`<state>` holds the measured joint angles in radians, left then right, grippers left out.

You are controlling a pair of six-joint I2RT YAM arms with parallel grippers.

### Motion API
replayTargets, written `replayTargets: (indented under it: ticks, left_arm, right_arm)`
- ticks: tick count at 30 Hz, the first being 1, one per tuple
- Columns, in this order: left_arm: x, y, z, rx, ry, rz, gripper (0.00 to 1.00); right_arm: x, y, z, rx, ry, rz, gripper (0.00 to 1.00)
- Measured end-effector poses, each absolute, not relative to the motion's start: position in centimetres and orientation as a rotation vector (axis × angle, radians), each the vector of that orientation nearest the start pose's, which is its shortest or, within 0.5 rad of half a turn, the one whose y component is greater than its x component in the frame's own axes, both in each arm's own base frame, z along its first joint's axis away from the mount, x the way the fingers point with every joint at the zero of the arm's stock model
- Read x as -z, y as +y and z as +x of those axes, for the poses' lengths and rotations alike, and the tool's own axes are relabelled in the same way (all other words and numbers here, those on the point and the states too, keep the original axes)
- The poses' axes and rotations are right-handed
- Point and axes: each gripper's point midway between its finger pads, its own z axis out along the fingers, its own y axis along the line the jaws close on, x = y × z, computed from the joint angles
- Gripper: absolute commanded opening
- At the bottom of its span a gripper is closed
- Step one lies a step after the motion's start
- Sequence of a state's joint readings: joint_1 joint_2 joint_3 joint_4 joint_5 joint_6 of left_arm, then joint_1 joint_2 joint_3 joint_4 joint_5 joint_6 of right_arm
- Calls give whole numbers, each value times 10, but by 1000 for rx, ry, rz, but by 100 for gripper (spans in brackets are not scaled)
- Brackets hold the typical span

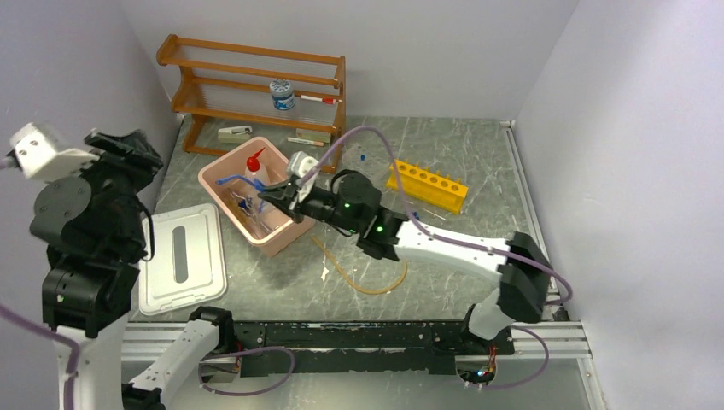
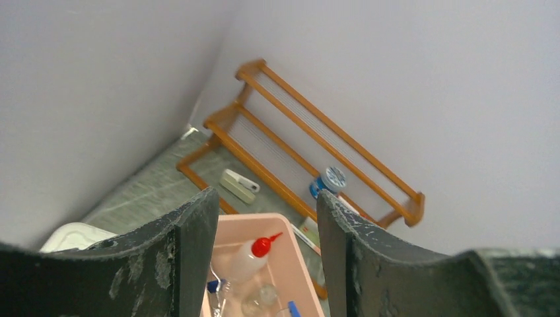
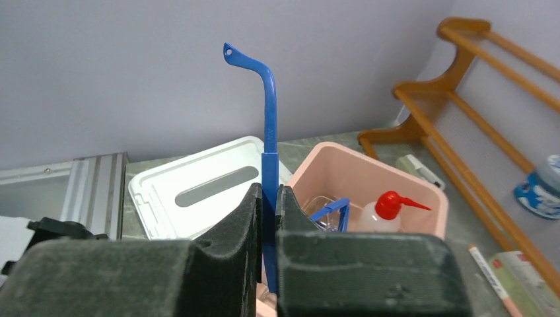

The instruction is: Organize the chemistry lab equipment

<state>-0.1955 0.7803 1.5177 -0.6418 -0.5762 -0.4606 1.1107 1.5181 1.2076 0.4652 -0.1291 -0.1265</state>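
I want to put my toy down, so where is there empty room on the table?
Bare table lies behind and right of the yellow rack, and between the white lid and the amber tubing. The pink bin is crowded.

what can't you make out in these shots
- Goggles: right wrist view shows one blue arm in the shut right claw; its fingers hide most of the rest.
- Bin: left wrist view, cut off by the bottom edge and by the fingers of the left claw; glassware inside blurred.
- Small items under the shelf: top view, too small to identify.
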Motion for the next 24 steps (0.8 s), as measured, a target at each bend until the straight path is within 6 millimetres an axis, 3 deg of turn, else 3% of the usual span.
replayTargets:
  ticks: [5, 9, 17, 19, 24]
  left_arm:
    - [-498, 58, 198, 25, 1293, -694, 65]
    - [-489, 57, 205, -6, 1337, -683, 67]
    - [-450, 33, 232, 33, 1532, -637, 65]
    - [-435, 25, 235, 57, 1590, -617, 65]
    - [-419, 17, 236, 72, 1661, -596, 66]
  right_arm:
    - [-317, 500, 230, -977, 1182, -945, 0]
    - [-290, 520, 254, -1023, 1238, -930, 0]
    - [-244, 544, 277, -1090, 1316, -910, 0]
    - [-228, 550, 278, -1118, 1339, -918, 0]
    - [-191, 555, 281, -1145, 1424, -925, 0]
